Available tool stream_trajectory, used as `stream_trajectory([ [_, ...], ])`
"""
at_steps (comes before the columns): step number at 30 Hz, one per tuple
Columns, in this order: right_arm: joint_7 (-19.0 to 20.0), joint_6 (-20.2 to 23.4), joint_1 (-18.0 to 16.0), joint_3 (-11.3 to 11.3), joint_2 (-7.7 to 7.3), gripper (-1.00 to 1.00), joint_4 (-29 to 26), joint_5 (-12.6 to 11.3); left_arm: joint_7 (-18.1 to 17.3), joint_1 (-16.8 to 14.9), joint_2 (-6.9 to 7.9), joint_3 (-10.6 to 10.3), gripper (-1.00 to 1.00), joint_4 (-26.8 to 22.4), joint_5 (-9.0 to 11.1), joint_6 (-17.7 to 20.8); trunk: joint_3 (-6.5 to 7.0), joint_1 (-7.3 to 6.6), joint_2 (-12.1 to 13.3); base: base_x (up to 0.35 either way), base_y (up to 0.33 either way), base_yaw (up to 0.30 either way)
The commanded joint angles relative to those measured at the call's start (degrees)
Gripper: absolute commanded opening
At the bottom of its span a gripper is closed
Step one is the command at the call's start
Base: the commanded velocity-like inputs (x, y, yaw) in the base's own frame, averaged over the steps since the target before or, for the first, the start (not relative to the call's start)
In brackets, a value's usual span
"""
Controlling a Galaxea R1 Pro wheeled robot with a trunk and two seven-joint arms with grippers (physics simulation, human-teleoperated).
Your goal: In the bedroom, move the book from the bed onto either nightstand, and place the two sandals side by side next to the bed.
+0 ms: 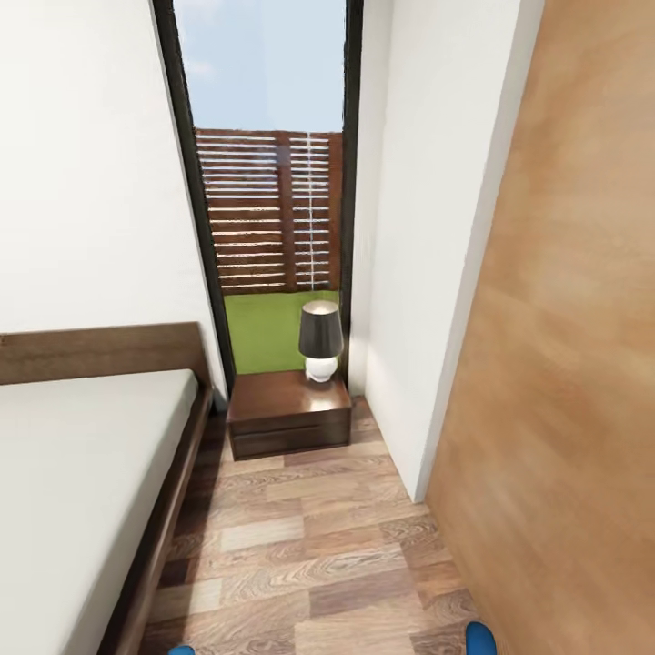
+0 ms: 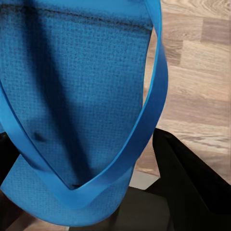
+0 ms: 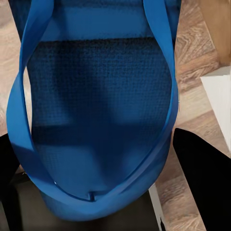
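Now we carry one blue sandal pinched in our left gripper and the other sandal pinched in our right gripper. Ahead, the nightstand stands just beside the bed at its headboard corner, a lamp on its top.

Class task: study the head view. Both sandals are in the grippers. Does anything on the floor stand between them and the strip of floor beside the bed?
Nothing visible does. The wood floor alongside the bed is bare up to the nightstand with its lamp. One sandal fills the left wrist view, the other sandal the right; their blue tips peek in below.
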Motion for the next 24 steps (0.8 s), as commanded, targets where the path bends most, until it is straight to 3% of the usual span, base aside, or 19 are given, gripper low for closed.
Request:
stream_trajectory([
  [1,0.28,0.08,-0.08,0.48,-0.02,-1.0,0.13,-0.6,0.21,-0.06,0.0,-0.52,-1.0,0.04,0.27,-0.16,-0.12,0.07,-0.12,0.329,0.0,0.211],
  [8,0.28,0.08,-0.08,0.48,-0.01,-1.0,0.15,-0.6,0.21,-0.06,0.01,-0.52,-1.0,0.04,0.27,-0.16,-0.12,0.07,-0.12,0.329,0.0,0.157],
  [24,0.28,0.08,-0.08,0.48,-0.01,-1.0,0.14,-0.6,0.21,-0.06,0.03,-0.51,-1.0,0.04,0.27,-0.16,-0.12,0.07,-0.12,0.321,-0.071,0.006],
])
